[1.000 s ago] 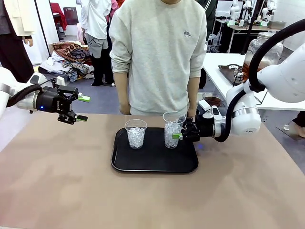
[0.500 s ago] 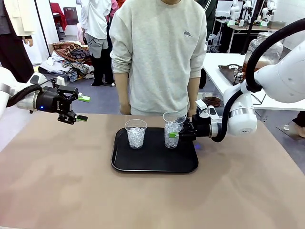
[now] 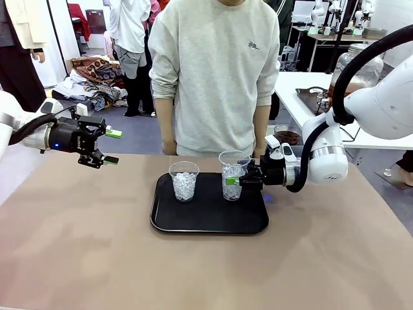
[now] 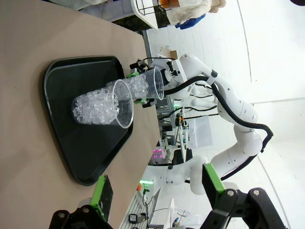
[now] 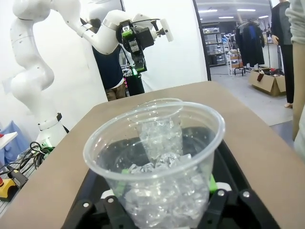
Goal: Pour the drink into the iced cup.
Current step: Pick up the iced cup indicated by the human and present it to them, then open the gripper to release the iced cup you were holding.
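Observation:
Two clear plastic cups of ice stand on a black tray (image 3: pixel 193 223). The right iced cup (image 3: pixel 231 175) sits between the green pads of my right gripper (image 3: pixel 233 181), which is shut on its lower half; the right wrist view shows this cup (image 5: pixel 162 157) close up with pads on both sides. The left cup (image 3: pixel 184 181) stands free. My left gripper (image 3: pixel 111 146) hangs open above the table's left side, holding nothing. The drink, amber liquid in a glass dispenser jar (image 3: pixel 364 72), stands on a white table at the back right, partly behind my right arm.
A person in a grey sweatshirt (image 3: pixel 216 71) stands at the far edge, right behind the tray, arms down. In the left wrist view my open fingers (image 4: pixel 212 179) frame the tray (image 4: pixel 71 143) and both cups. Bare brown tabletop (image 3: pixel 77 245) lies in front and to the left.
My right gripper has slid a little to the left, and the right cup has shifted left with it on the tray. The left arm has not moved.

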You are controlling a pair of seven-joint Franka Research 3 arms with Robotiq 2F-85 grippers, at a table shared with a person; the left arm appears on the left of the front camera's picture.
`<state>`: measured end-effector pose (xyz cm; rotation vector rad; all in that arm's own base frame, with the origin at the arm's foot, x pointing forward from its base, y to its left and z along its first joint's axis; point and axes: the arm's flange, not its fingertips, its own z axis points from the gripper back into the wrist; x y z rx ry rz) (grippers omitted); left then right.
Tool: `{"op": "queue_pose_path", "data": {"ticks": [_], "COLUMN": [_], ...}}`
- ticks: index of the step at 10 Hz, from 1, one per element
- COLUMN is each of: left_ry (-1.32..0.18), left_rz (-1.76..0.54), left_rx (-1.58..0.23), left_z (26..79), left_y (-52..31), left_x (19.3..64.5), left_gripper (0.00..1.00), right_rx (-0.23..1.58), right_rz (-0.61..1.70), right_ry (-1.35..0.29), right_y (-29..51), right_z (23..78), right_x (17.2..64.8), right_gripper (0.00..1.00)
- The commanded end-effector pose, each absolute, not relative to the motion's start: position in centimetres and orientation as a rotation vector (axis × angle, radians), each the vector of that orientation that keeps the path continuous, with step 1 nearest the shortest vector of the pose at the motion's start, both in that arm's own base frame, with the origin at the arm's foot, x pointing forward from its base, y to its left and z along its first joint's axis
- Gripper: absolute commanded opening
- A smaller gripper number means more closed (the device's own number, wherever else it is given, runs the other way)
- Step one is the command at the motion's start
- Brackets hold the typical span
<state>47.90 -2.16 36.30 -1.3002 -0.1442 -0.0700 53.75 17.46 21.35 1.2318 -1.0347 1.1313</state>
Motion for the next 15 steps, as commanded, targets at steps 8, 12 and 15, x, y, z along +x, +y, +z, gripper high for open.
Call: {"op": "queue_pose_path", "data": {"ticks": [8,12,15], "left_ry": [-0.161,-0.161,-0.161], "left_rz": [-0.073,-0.073,-0.073], "left_rx": [-1.311,-1.311,-1.311], "left_z": [36.3,36.3,36.3], "left_y": [-2.2,-2.2,-2.2], "left_x": [47.8,47.8,47.8], "left_gripper": [1.0,1.0,1.0], "right_rx": [1.311,1.365,1.318], "right_rz": [1.223,1.192,1.208], "right_ry": [-0.995,-0.971,-1.008], "right_y": [15.8,15.3,15.6], "right_z": [33.9,36.2,35.7], "right_x": [57.6,59.4,58.6], "right_gripper": [0.72,0.72,0.72]}}
